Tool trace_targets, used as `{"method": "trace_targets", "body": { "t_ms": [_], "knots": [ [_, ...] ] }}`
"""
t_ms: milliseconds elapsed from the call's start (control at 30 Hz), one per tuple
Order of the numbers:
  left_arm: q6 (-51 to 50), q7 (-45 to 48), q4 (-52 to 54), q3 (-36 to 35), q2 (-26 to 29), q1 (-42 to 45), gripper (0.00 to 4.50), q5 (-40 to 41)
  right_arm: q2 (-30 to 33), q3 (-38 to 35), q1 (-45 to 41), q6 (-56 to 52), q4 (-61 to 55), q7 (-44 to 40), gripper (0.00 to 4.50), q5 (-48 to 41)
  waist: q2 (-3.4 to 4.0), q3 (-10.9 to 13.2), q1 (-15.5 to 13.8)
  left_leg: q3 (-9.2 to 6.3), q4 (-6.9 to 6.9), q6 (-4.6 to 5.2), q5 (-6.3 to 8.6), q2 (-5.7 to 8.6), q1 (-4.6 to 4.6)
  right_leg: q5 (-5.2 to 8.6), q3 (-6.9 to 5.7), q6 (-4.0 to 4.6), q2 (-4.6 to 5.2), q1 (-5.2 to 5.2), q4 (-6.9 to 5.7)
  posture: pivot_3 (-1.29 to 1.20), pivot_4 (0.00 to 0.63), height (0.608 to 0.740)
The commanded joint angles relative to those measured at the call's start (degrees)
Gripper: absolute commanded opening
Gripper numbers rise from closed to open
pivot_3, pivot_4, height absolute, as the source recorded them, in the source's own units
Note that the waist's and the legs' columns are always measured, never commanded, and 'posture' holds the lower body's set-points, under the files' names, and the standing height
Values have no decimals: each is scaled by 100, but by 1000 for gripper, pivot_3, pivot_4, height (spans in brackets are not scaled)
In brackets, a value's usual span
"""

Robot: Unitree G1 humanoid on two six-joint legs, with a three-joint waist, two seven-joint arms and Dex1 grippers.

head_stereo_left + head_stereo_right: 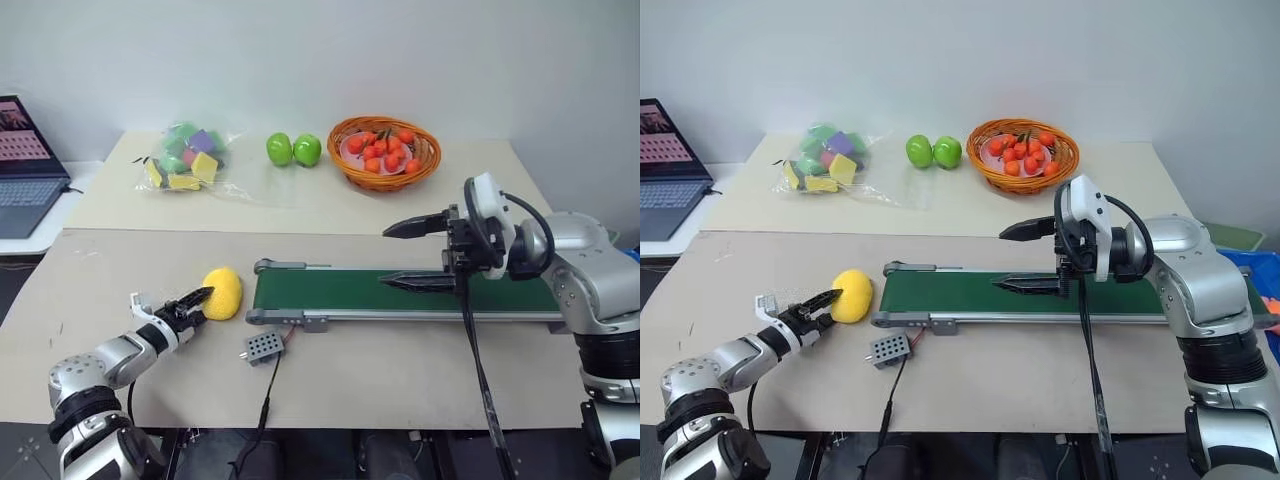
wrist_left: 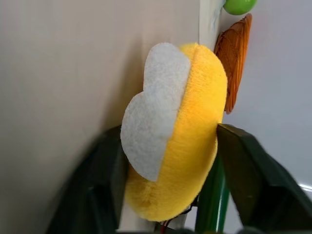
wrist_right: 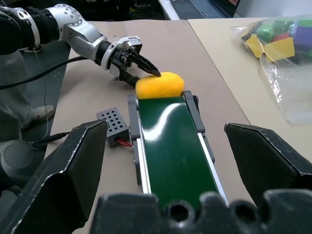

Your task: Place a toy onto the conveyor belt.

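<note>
The yellow lemon-shaped toy (image 1: 224,292) lies on the table just off the left end of the conveyor belt (image 1: 400,292), a dark green strip in a grey frame. My left gripper (image 1: 200,305) reaches it from the left. In the left wrist view the toy (image 2: 180,136) sits between both black fingers (image 2: 97,190), and the gripper is closing on it. My right gripper (image 1: 384,257) hovers open above the middle of the belt, pointing left, with nothing between its fingers.
The small grey control box (image 1: 264,347) lies in front of the belt's left end, its cable running off the table's front edge. At the back stand a bag of coloured blocks (image 1: 185,157), two green apples (image 1: 293,150) and a basket of red fruit (image 1: 384,152). A laptop (image 1: 22,165) sits far left.
</note>
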State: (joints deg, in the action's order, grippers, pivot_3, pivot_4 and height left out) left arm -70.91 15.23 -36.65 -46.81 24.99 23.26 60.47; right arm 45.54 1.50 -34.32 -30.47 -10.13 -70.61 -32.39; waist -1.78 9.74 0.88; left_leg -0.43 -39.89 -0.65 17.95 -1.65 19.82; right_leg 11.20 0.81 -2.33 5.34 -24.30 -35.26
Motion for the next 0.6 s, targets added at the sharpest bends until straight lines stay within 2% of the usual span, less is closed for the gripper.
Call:
{"method": "trace_targets", "body": {
  "t_ms": [33,100,133,233,333,400,433,500,600],
  "knots": [
    [183,104,-120,-2,144,-18,865,-105,62,-191,6,63,-148,48,4500,-21,1,0,8,0,3,0,0,0,0,0,0,0,0,-1,0,0,150,738],
    [290,113,-152,-20,176,1,146,-140,44,-169,-16,88,-114,50,4500,-2,8,-4,1,0,5,0,0,-1,-2,0,0,0,-1,-1,0,0,150,738],
    [387,103,-153,-45,195,22,28,-154,32,-154,-38,100,-87,49,4500,8,8,-5,4,0,5,0,0,-1,-3,0,0,0,0,0,0,0,150,738],
    [994,495,307,159,259,40,28,-334,7,-122,-83,133,-27,37,4500,34,8,-5,21,0,5,0,0,-1,-6,0,1,0,-1,2,0,0,150,738],
    [2451,1214,1277,852,337,166,28,-1097,-17,-103,-120,164,33,31,4500,60,0,0,0,0,5,-1,0,-5,4,-1,0,0,-5,-5,5,0,150,738],
    [3316,1332,1654,1142,321,436,28,-1528,-44,-84,-140,185,71,31,4500,81,-7,4,-30,-1,5,-19,-10,-6,20,-2,-4,0,-5,-13,13,0,150,738],
    [3676,1424,1823,1425,352,535,28,-1826,-58,-73,-143,196,85,27,4500,95,-7,5,-55,-3,3,-22,-12,-6,33,-4,-8,-1,-3,-17,18,0,150,738],
    [4668,1497,2157,2678,677,568,28,-3250,-88,-53,-140,218,99,21,4500,121,-7,5,-93,-5,3,-25,-14,-5,42,-9,-11,-3,-1,-18,29,0,150,738],
    [5749,1676,2489,3531,803,604,28,-4195,-143,-36,-173,230,114,48,4500,151,-2,2,-111,1,6,-21,-12,-2,42,-12,-5,-9,-1,-11,30,0,150,738]
  ]
}}
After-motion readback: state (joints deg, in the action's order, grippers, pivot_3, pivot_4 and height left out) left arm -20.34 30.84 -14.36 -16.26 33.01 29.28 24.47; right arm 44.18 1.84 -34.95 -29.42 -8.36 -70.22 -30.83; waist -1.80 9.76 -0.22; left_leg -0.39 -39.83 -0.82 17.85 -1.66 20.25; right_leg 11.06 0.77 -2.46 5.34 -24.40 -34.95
